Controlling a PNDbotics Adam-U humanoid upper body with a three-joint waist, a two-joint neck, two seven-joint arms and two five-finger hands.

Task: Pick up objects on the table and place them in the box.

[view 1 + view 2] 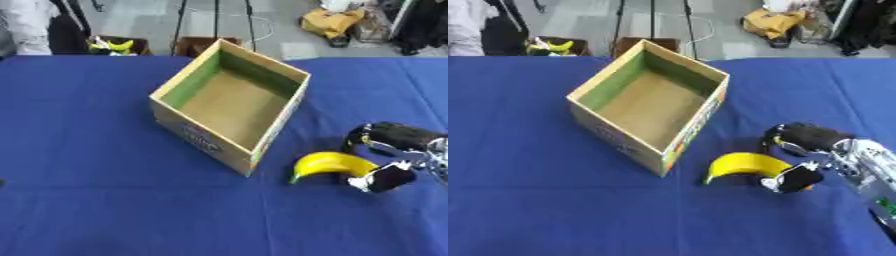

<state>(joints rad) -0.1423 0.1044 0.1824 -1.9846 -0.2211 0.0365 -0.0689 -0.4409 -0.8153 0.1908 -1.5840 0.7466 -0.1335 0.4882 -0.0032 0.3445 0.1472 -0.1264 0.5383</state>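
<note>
A yellow banana (331, 164) lies on the blue table (96, 150), just right of the open cardboard box (229, 102), which holds nothing. My right hand (802, 150) comes in from the right edge with its fingers and thumb open around the banana's right end. The banana's tip points left toward the box's near corner. The banana is not lifted off the cloth. My left hand shows in neither view.
The box has green inner walls and stands askew at the table's middle. Beyond the far table edge are a person's sleeve, tripod legs, a small bin with yellow items (114, 46) and a brown box (197, 45).
</note>
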